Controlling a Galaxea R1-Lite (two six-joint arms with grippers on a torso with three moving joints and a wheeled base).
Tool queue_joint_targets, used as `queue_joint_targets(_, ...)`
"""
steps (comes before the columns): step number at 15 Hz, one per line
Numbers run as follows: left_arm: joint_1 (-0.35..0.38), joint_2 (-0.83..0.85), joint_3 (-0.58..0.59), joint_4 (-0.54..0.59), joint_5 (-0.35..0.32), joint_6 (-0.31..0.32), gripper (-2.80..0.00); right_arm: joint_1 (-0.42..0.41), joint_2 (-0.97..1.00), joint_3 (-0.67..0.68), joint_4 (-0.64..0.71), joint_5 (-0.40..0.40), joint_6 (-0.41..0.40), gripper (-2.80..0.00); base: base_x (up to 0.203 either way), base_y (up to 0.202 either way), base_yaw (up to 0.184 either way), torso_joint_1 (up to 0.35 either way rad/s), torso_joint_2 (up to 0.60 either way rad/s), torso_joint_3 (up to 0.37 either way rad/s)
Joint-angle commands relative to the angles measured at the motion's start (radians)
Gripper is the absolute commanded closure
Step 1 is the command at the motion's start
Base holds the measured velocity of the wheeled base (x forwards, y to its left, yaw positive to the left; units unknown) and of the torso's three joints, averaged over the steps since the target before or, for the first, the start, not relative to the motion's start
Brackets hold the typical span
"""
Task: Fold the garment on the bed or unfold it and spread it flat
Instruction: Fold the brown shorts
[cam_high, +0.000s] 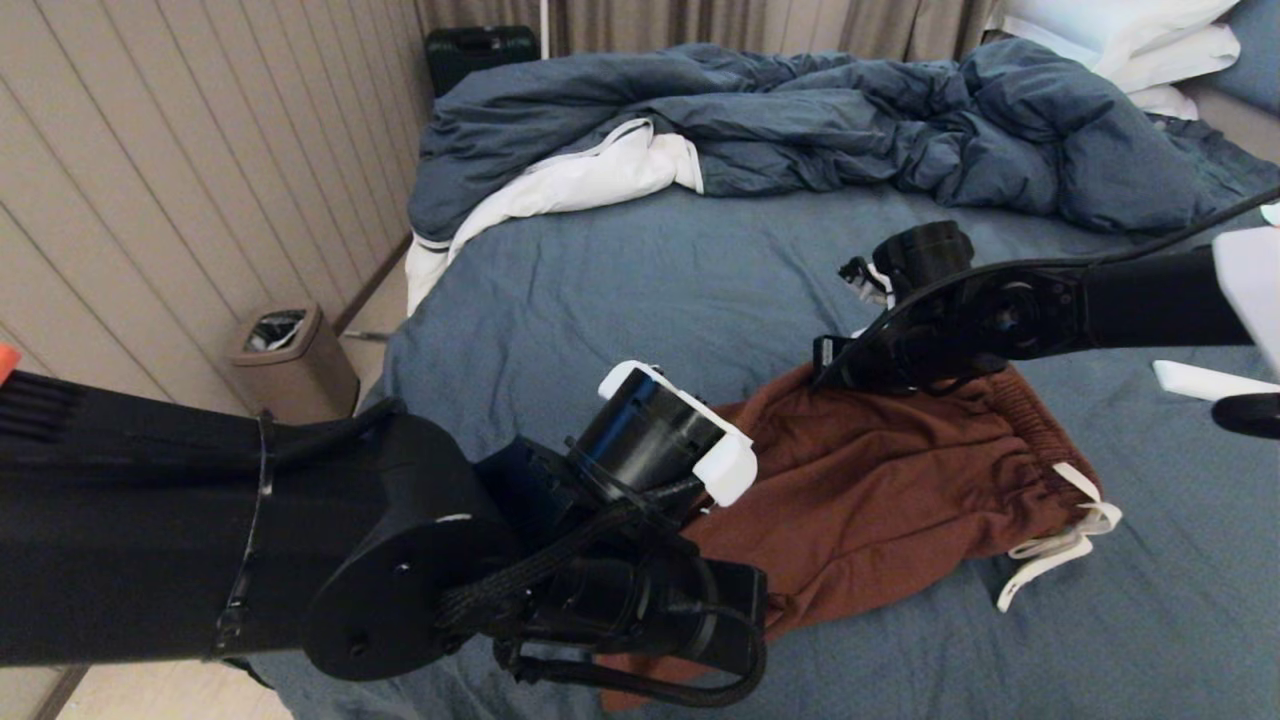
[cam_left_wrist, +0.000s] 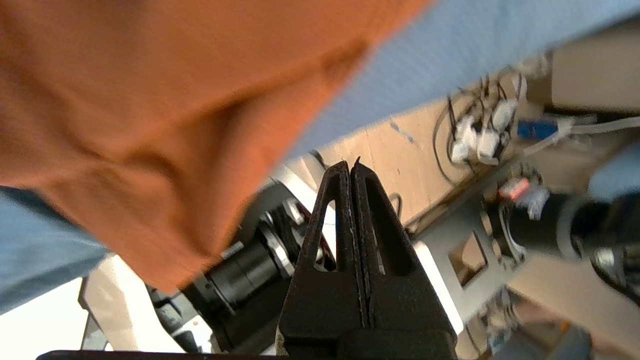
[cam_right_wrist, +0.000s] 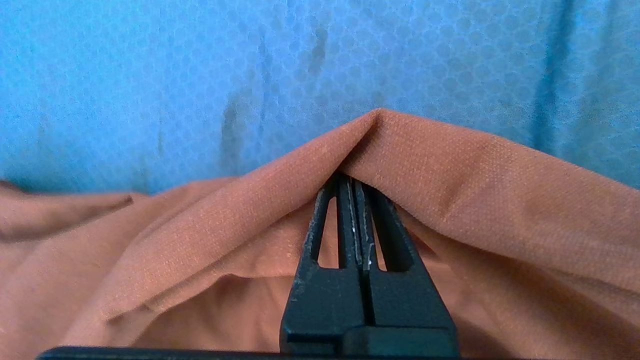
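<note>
The rust-brown shorts lie rumpled on the slate-blue bed, their gathered waistband and white drawstring to the right. My right gripper sits at the far edge of the shorts. In the right wrist view that gripper is shut, its tips under a raised peak of the garment's cloth. My left arm reaches over the near leg end. The left gripper is shut on nothing and points past the bed's edge, with the shorts beside it.
A rumpled dark blue duvet with white lining fills the far part of the bed, white pillows beyond it. A brown waste bin stands by the panelled wall on the left. A white object lies at the right.
</note>
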Motion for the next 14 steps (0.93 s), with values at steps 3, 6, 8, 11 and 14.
queue_joint_targets(3, 0.077, 0.005, -0.020, -0.032, -0.001, -0.002, 0.00, 0.007, -0.087, 0.071, -0.015, 0.001, 0.011, 0.00, 0.000, 0.000, 0.000, 0.000, 0.00, 0.000)
queue_joint_targets(6, 0.114, 0.080, -0.053, -0.069, -0.003, 0.002, 0.00, 0.008, -0.160, 0.155, -0.024, 0.001, 0.009, 0.00, 0.000, 0.000, 0.000, 0.000, 0.00, 0.000)
queue_joint_targets(8, 0.124, 0.155, -0.059, -0.106, -0.003, 0.019, 0.00, 0.007, -0.218, 0.210, -0.025, 0.002, 0.009, 0.00, 0.000, 0.000, 0.000, 0.000, 0.00, 0.000)
queue_joint_targets(11, 0.136, 0.234, -0.069, -0.130, -0.002, 0.055, 0.00, 0.005, -0.268, 0.262, -0.026, 0.003, 0.003, 0.00, 0.000, 0.000, 0.000, 0.000, 0.00, 0.000)
queue_joint_targets(14, 0.220, 0.272, -0.156, -0.136, -0.005, 0.067, 0.00, 0.009, -0.318, 0.353, -0.056, 0.006, -0.001, 0.00, 0.000, 0.000, 0.000, 0.000, 0.00, 0.000)
